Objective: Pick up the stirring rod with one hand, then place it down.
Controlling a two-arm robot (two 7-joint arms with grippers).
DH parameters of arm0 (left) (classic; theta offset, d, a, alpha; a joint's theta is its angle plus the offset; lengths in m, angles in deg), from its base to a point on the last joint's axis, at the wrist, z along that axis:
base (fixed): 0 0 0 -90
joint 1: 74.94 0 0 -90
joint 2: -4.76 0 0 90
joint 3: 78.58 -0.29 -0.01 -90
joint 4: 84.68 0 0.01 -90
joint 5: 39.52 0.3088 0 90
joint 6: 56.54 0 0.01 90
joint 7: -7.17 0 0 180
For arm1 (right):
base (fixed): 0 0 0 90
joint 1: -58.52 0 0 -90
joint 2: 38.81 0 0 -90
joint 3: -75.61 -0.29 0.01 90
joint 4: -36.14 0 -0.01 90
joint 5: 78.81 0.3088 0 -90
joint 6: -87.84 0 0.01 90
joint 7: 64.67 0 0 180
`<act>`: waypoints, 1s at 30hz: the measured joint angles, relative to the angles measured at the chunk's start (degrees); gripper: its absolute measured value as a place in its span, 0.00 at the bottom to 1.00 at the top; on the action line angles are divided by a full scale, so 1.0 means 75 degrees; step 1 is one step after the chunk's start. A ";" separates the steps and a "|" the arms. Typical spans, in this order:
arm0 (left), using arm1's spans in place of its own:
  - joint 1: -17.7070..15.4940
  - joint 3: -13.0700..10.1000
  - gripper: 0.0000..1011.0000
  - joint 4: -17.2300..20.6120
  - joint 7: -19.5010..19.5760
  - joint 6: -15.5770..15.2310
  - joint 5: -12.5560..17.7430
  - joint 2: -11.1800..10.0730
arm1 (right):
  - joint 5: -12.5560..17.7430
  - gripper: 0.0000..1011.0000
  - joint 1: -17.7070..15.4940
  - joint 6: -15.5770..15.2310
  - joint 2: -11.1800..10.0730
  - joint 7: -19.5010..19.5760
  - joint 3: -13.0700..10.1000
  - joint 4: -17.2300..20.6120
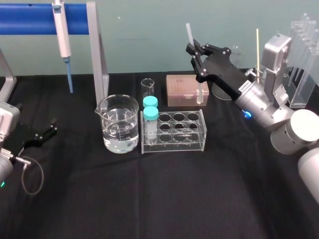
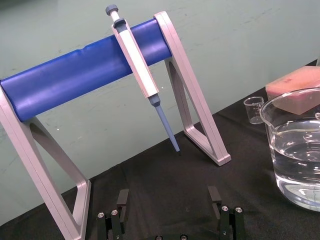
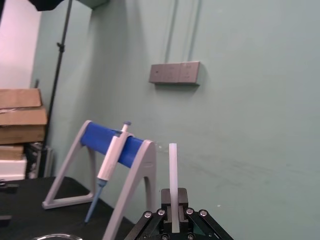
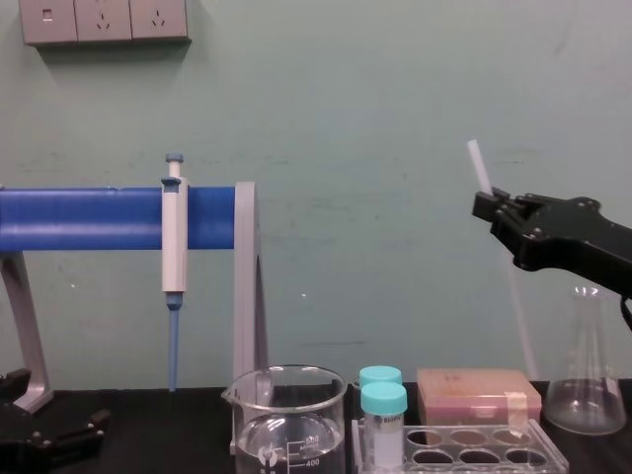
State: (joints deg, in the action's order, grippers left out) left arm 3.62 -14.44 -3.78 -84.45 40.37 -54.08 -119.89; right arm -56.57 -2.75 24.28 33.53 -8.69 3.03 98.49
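Observation:
The stirring rod [image 1: 199,92] is a thin translucent white stick, held nearly upright and slightly tilted in the air above the pink box. My right gripper [image 1: 195,53] is shut on the rod about a third of the way down from its top. In the chest view the rod [image 4: 521,316] runs from above the right gripper [image 4: 491,212] down toward the table beside the conical flask [image 4: 585,395]. The right wrist view shows the rod [image 3: 173,165] standing up between the right gripper's [image 3: 173,202] jaws. My left gripper [image 1: 47,130] rests idle and open at the table's left edge.
A water-filled beaker [image 1: 119,124] and a clear tube rack [image 1: 174,130] with two teal-capped tubes [image 1: 150,117] stand mid-table. Behind them are a small beaker [image 1: 147,87] and the pink box [image 1: 185,89]. A pipette [image 1: 64,35] hangs on the blue stand [image 1: 30,17] at back left.

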 joint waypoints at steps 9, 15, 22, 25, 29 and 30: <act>0.0000 0.0000 0.99 0.0000 0.0000 0.0000 0.0000 0.0000 | -0.0036 0.07 -0.0503 0.0605 0.0279 0.0389 -0.0367 -0.0033; 0.0000 0.0000 0.99 0.0000 0.0000 0.0000 0.0000 0.0000 | -0.0008 0.07 -0.0874 0.0793 0.0462 0.0609 -0.0590 0.0036; 0.0000 0.0000 0.99 0.0000 0.0000 0.0000 0.0001 0.0000 | -0.0221 0.07 -0.1007 0.0835 0.0538 0.0751 -0.0706 0.0013; 0.0000 0.0000 0.99 0.0000 0.0000 0.0000 0.0000 0.0000 | -0.0330 0.07 -0.1020 0.0838 0.0566 0.0812 -0.0751 0.0011; 0.0000 0.0000 0.99 0.0000 0.0000 0.0000 0.0000 0.0000 | -0.0405 0.07 -0.1032 0.0809 0.0596 0.0861 -0.0792 0.0019; 0.0000 0.0000 0.99 0.0000 0.0000 0.0000 0.0001 0.0000 | -0.0404 0.07 -0.1032 0.0808 0.0595 0.0861 -0.0792 0.0019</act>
State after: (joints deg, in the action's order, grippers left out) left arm 3.62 -14.44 -3.78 -84.45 40.37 -54.07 -119.88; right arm -59.61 -10.49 30.34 37.99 -2.23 -2.91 98.63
